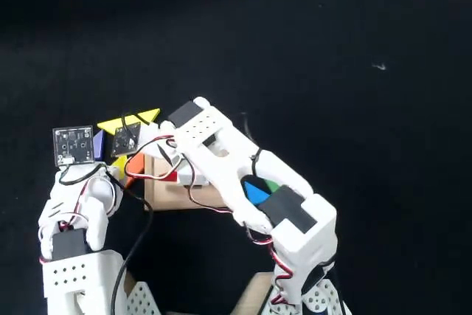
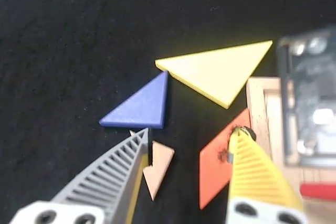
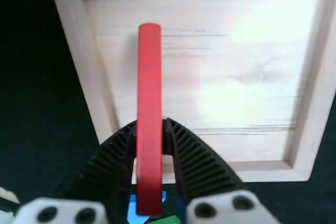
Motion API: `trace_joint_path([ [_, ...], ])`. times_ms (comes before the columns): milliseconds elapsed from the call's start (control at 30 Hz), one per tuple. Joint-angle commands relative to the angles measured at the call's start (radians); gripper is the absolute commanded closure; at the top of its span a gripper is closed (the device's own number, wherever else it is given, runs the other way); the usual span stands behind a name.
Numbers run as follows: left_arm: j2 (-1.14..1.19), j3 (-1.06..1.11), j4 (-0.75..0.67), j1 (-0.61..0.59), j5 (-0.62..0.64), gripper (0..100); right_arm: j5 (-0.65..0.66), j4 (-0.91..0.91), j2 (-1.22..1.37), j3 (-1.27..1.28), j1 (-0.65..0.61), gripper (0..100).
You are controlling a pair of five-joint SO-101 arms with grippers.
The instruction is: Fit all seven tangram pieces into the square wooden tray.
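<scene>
My right gripper (image 3: 150,129) is shut on a red piece (image 3: 149,77), held on edge above the floor of the square wooden tray (image 3: 79,51). From above, the red piece (image 1: 168,176) shows under that arm at the tray (image 1: 166,195). My left gripper (image 2: 189,136) stands open just outside a tray corner (image 2: 257,103), its yellow fingertip (image 2: 236,140) on an orange piece (image 2: 215,169). A small pale piece (image 2: 157,166) lies between the fingers. Past them lie a blue triangle (image 2: 139,109) and a large yellow triangle (image 2: 215,72).
A blue piece (image 1: 256,193) and a green piece (image 1: 271,186) show under the right arm, which crosses over most of the tray. The right arm's wrist (image 2: 310,93) hangs close beside my left gripper. Black cloth covers the table (image 1: 332,71).
</scene>
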Motion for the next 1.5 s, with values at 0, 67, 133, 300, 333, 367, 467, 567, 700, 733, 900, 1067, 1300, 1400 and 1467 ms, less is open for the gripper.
trace_joint_path([
  [0, -0.011, -0.008, -0.002, 0.01, -0.009, 75, 0.011, -0.028, -0.024, -0.007, -0.023, 98.7],
  [67, -0.011, -0.008, -0.003, 0.01, -0.009, 75, 0.011, -0.025, -0.024, -0.004, -0.038, 98.7],
  [133, -0.011, -0.008, -0.003, 0.01, -0.009, 75, 0.011, -0.017, -0.022, -0.002, -0.044, 98.7],
  [300, -0.011, -0.008, -0.003, 0.01, -0.009, 75, 0.005, -0.003, -0.022, -0.002, -0.061, 98.7],
  [333, -0.011, -0.008, -0.003, 0.01, -0.009, 75, 0.003, -0.003, -0.022, -0.002, -0.063, 98.7],
  [367, -0.011, -0.008, -0.003, 0.01, -0.009, 75, 0.003, -0.003, -0.022, -0.001, -0.063, 98.7],
  [467, -0.011, -0.008, -0.003, 0.01, -0.009, 75, 0.002, -0.002, -0.022, 0.033, -0.068, 98.6],
  [567, -0.011, -0.008, -0.003, 0.01, -0.011, 75, 0.0, -0.002, -0.024, 0.061, -0.071, 95.4],
  [700, -0.011, -0.008, -0.003, 0.01, -0.011, 75, -0.074, -0.002, -0.027, 0.064, -0.072, 84.0],
  [733, -0.011, -0.008, -0.003, 0.01, -0.011, 75, -0.081, -0.002, -0.03, 0.062, -0.074, 82.7],
  [900, -0.011, -0.007, -0.005, 0.01, -0.011, 75, -0.083, -0.002, -0.048, 0.033, -0.066, 82.7],
  [1067, -0.011, -0.007, -0.005, 0.01, -0.011, 75, -0.083, -0.002, -0.105, 0.004, -0.029, 82.5],
  [1300, -0.012, -0.004, -0.005, 0.01, -0.011, 75, -0.035, -0.008, -0.13, -0.064, 0.066, 82.7],
  [1400, -0.012, -0.002, -0.023, 0.01, -0.011, 75, -0.041, -0.046, -0.12, -0.087, 0.071, 82.8],
  [1467, -0.012, 0.004, -0.029, 0.01, -0.011, 75, -0.041, -0.084, -0.12, -0.096, 0.089, 83.8],
])
